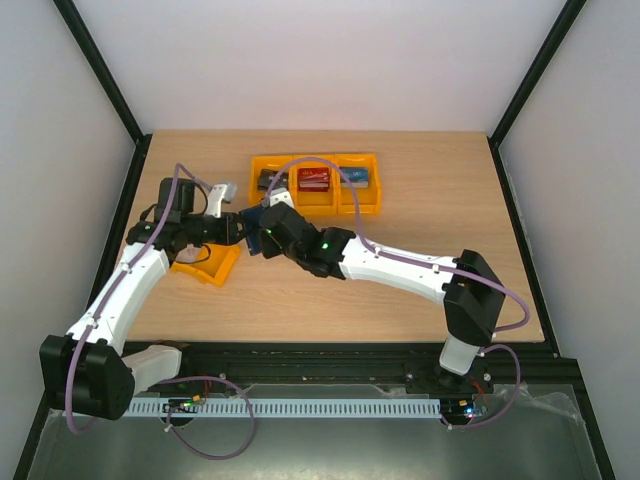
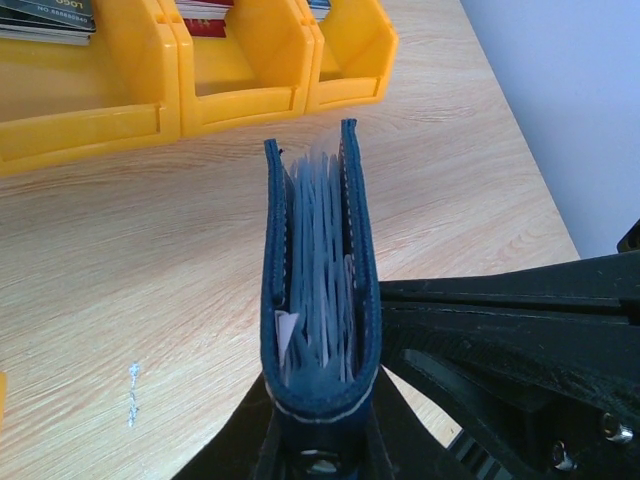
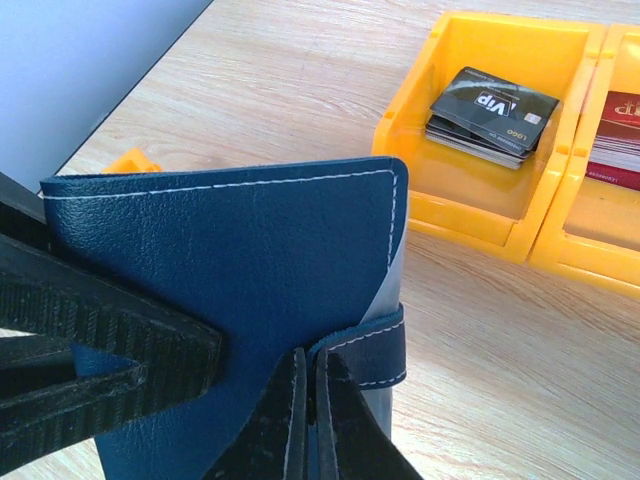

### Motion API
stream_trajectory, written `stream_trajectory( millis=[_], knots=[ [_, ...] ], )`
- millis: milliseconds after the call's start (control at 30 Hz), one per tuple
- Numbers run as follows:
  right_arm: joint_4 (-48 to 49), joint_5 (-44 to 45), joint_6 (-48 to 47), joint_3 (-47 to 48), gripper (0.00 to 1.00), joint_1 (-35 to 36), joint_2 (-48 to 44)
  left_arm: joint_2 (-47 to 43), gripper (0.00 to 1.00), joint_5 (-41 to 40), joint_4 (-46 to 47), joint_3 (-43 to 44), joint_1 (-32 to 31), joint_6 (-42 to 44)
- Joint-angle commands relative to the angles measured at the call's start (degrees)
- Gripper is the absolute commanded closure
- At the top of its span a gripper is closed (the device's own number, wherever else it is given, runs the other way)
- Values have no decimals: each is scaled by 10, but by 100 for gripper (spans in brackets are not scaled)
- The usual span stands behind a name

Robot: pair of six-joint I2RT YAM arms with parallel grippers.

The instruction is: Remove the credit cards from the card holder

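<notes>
Left pincer [image 2: 320,445] clamps the card holder [image 2: 315,290] upright over the counter [image 2: 120,300], near-left of the orange bins [image 2: 240,100], right pincer [image 3: 308,400] nipped shut on its snap tab [image 3: 375,350]: unfastening's the step, and next it wants a clean tug to pop that tab open.

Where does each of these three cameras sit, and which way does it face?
Top external: above and behind the robot, looking down on the table; left arm and right arm show.
Left wrist: on the left arm, facing the card holder's open edge; left tool at bottom.
Right wrist: on the right arm, facing the card holder's cover; right tool at bottom.
Shared: both wrist views show card holder and orange bins.
</notes>
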Motion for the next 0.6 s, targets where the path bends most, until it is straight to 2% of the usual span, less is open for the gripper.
stream_trajectory(
  millis=[0,167,333,567],
  knots=[
    [-71,53,-2,-38,98,-27,-7,-15,98,37,16,4,6,1],
    [-78,61,-9,-82,98,-60,-49,-15,98,51,6,3,7,18],
    [-71,58,-21,-151,98,-123,-107,-17,98,106,-18,6,7,50],
    [-13,-104,-72,-222,98,-206,-191,-19,98,135,-35,4,8,77]
  ],
)
